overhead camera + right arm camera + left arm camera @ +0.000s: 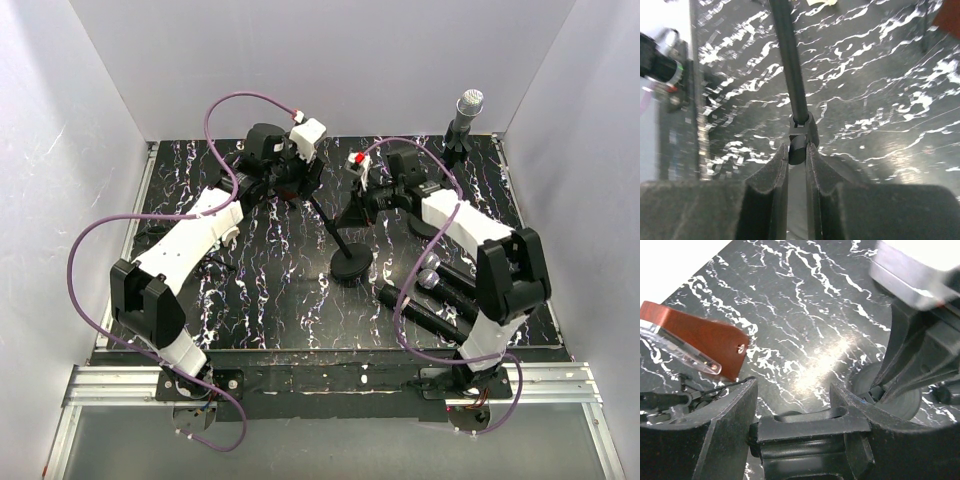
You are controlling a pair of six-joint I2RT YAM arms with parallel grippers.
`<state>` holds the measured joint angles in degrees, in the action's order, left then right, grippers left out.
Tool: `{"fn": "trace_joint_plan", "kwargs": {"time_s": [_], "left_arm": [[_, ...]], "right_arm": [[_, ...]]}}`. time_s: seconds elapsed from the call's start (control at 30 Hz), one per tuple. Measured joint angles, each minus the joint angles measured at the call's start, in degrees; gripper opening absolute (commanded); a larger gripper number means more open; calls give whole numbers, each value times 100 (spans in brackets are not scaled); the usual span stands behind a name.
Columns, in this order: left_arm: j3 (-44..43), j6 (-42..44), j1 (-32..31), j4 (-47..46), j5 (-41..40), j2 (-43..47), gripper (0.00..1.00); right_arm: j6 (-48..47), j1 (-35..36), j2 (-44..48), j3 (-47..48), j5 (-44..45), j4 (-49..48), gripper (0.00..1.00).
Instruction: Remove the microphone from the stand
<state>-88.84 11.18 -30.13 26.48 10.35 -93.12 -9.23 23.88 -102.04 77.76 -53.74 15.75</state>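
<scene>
A black stand with a round base (352, 263) stands mid-table, its thin pole (325, 222) leaning up to the left. My left gripper (298, 185) is at the pole's top. In the left wrist view it (792, 390) is shut on a chunky black clip piece (810, 430); I cannot tell whether a microphone is in it. The base (895, 395) shows beyond. My right gripper (362, 200) comes in from the right. In the right wrist view it (797, 150) is shut on the black joint (802, 132) at the end of a thin rod (790, 60).
A silver-headed microphone (468, 105) stands upright in a small stand at the back right corner. Two black microphones (440, 290) lie at the front right by the right arm's base. White walls enclose the marbled black mat (260, 300). Purple cables loop over both arms.
</scene>
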Motion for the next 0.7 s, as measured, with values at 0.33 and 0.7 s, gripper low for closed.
{"fn": "trace_joint_plan", "kwargs": {"time_s": [0.33, 0.7], "left_arm": [[0, -238, -37, 15, 446, 44, 42], [0, -341, 72, 0, 538, 46, 45]], "right_arm": [[-4671, 457, 1698, -2393, 857, -2181, 1], [-7407, 584, 1185, -4518, 994, -7173, 30]]}}
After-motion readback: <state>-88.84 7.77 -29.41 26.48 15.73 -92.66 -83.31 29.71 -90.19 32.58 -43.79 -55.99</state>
